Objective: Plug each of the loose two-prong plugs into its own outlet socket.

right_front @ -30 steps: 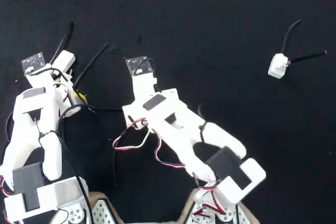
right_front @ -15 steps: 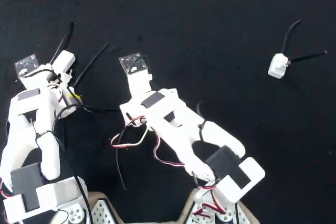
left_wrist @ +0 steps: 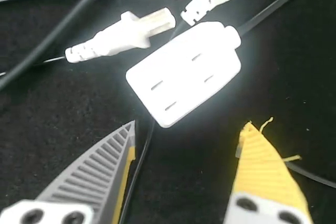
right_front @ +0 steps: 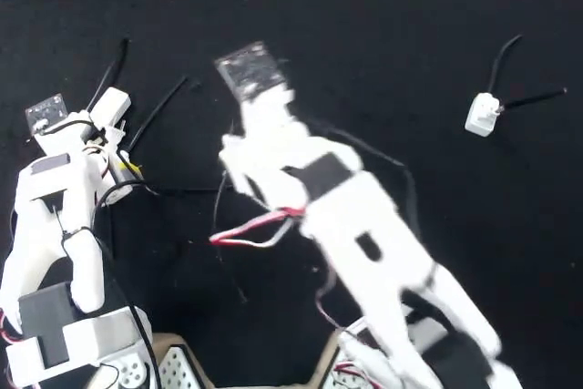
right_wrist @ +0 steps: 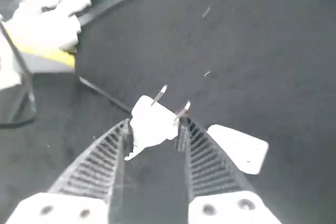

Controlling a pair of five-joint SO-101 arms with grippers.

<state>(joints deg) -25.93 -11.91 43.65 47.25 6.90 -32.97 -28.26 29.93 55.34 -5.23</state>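
My right gripper (right_wrist: 155,124) is shut on a white two-prong plug (right_wrist: 152,121), whose prongs point away from the wrist above the black table; its black cord (right_wrist: 102,94) trails off. From above, the right arm (right_front: 310,179) stretches toward the table's middle. A white outlet block (left_wrist: 184,72) with several slots lies just ahead of my open left gripper (left_wrist: 190,126), which holds nothing. Loose white plugs (left_wrist: 123,32) lie beyond the block. The same block (right_front: 112,107) sits by the left arm (right_front: 55,189). A second white outlet (right_front: 480,114) lies far right.
Black cords (right_front: 155,111) cross the black cloth around the left outlet, and two more run from the right outlet (right_front: 528,97). Another white outlet block lies under the right gripper. The left arm's yellow finger (right_wrist: 47,53) shows in the right wrist view.
The right arm has risen and swung toward the far middle of the table with the plug in its gripper. The left arm shifted slightly left, then stayed still.
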